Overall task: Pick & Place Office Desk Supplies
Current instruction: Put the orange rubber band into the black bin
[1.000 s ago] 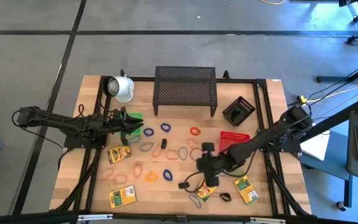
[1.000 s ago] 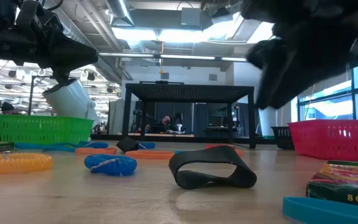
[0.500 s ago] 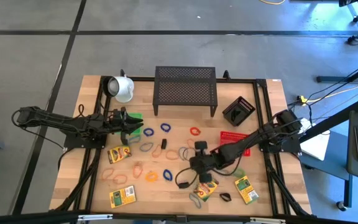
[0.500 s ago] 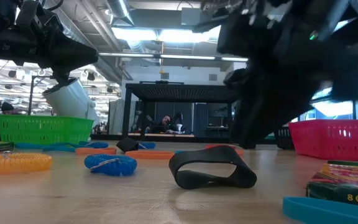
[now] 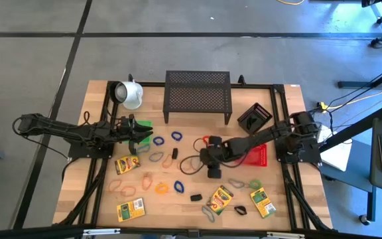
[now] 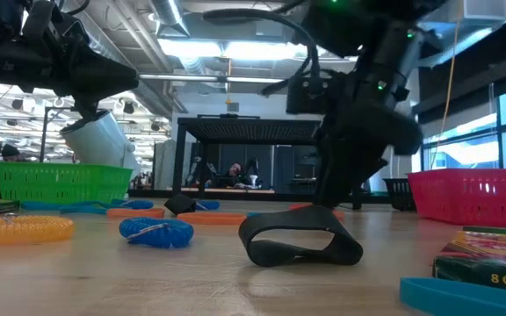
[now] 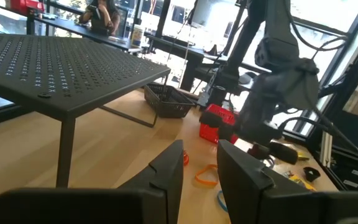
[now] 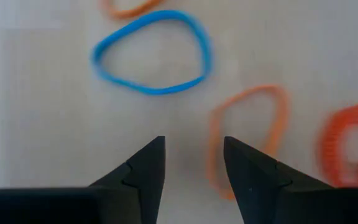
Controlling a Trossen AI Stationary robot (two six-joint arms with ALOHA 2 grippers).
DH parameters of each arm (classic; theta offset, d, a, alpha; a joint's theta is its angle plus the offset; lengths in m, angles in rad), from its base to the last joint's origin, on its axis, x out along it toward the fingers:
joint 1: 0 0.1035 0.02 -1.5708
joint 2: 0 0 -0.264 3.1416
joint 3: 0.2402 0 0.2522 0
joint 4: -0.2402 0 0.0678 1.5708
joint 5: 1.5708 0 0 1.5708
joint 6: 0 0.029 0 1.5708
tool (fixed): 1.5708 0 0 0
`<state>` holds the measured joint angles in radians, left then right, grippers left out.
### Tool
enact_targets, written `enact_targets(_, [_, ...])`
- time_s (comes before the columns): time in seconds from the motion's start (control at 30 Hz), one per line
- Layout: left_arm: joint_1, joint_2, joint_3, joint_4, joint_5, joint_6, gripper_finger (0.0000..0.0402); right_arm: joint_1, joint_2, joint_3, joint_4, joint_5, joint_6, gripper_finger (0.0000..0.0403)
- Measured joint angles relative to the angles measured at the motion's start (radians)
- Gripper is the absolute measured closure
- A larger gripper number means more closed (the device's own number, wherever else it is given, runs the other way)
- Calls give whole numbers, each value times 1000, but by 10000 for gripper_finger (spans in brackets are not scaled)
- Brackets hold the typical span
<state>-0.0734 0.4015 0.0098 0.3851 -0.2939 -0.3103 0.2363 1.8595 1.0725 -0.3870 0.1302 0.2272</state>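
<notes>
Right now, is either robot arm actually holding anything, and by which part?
No. The right end effector hangs open over loose rubber bands; the left end effector holds nothing either.

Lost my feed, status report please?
Right gripper open, empty, over blue band. Left gripper open, empty, near green basket. Path unobstructed.

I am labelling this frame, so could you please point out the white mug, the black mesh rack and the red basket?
white mug [image 5: 130, 95], high view, on its side wall.
black mesh rack [image 5: 197, 93], high view, middle of its top.
red basket [image 5: 258, 158], high view, on its right rim.
</notes>
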Motion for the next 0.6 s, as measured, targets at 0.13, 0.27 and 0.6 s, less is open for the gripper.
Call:
enact_targets(0.13, [0, 0, 0, 0, 0, 0, 311, -21, 0, 0, -1, -13, -2, 235])
enact_targets(0.27, [0, 0, 0, 0, 0, 0, 311, -32, 0, 0, -3, 8, -11, 237])
enact_targets(0.6, [0, 0, 0, 0, 0, 1, 311, -37, 0, 0, -5, -30, -3, 238])
